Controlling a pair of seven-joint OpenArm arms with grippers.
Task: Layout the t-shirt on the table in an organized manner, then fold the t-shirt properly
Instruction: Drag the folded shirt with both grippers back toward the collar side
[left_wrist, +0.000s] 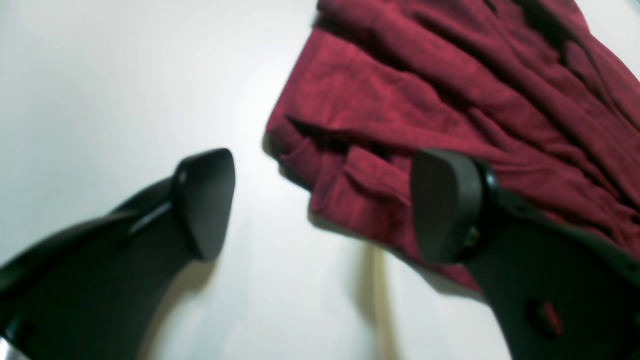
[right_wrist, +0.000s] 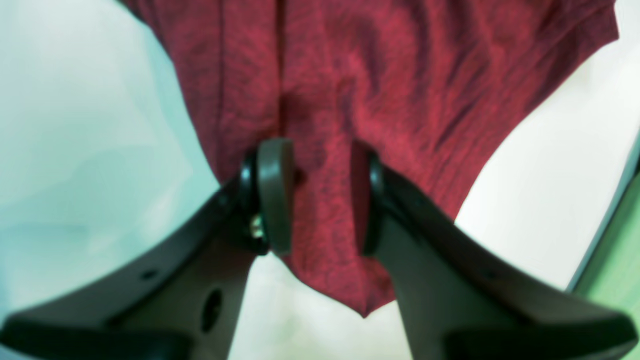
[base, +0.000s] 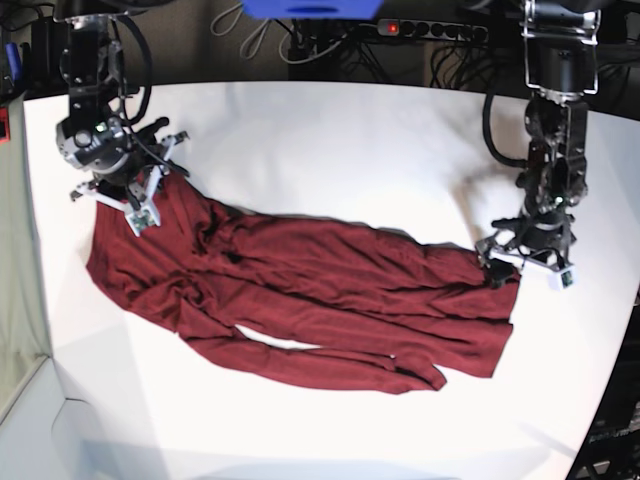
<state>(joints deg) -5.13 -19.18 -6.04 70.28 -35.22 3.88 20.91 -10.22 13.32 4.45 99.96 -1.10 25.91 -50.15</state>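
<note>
The t-shirt (base: 300, 310) lay stretched in wrinkles across the table (base: 330, 140). The right gripper (right_wrist: 320, 195) pinched its cloth near the right edge; the left gripper (left_wrist: 320, 205) gaped wide over its other end, holding nothing. Cables (base: 330, 45) crowded the far edge.

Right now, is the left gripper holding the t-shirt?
No. The left gripper is open, with the t-shirt edge lying loose between its fingers.
</note>
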